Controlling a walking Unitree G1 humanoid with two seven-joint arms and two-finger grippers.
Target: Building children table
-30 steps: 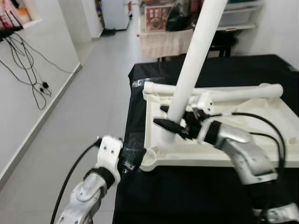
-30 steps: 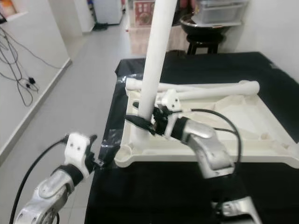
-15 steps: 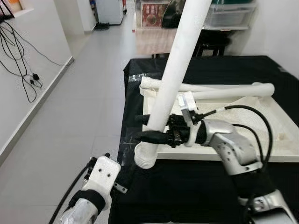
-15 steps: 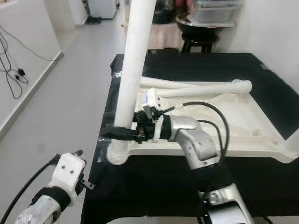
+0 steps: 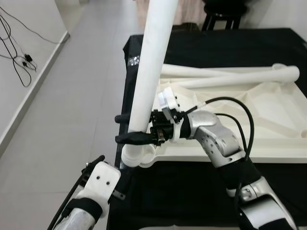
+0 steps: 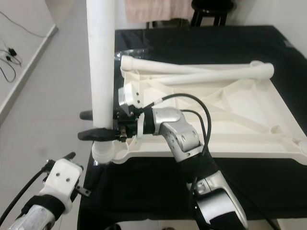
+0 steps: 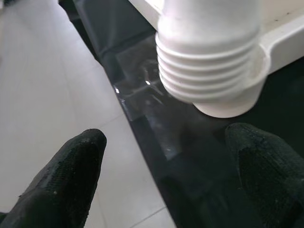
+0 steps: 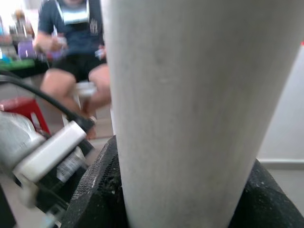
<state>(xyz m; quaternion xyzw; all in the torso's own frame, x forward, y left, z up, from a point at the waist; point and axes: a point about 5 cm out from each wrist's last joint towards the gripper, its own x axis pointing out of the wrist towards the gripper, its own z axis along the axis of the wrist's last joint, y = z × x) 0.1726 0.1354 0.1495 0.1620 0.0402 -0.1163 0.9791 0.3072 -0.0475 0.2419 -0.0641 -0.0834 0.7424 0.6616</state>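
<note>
My right gripper (image 5: 128, 128) is shut on a long white table leg (image 5: 151, 57) and holds it nearly upright. The leg's threaded end (image 7: 209, 52) hangs just beside the round corner socket (image 7: 237, 97) at the front-left corner of the upturned white tabletop (image 5: 268, 120). Two more white legs (image 5: 225, 79) lie across the tabletop's far side. My left gripper (image 5: 93, 163) hangs open below and left of that corner, off the table's edge, its black fingers (image 7: 71, 171) spread on either side of the socket.
The tabletop lies on a black-covered table (image 5: 192, 191) whose left edge runs beside the grey tiled floor (image 5: 48, 120). Cables (image 5: 19, 62) trail along the wall at the left. A black stool (image 5: 223, 9) stands beyond the table. A seated person (image 8: 76, 42) is in the right wrist view.
The camera has tilted down and nearer. My right gripper has carried the leg from just inside the tabletop out to its front-left corner socket. The left gripper has sunk lower.
</note>
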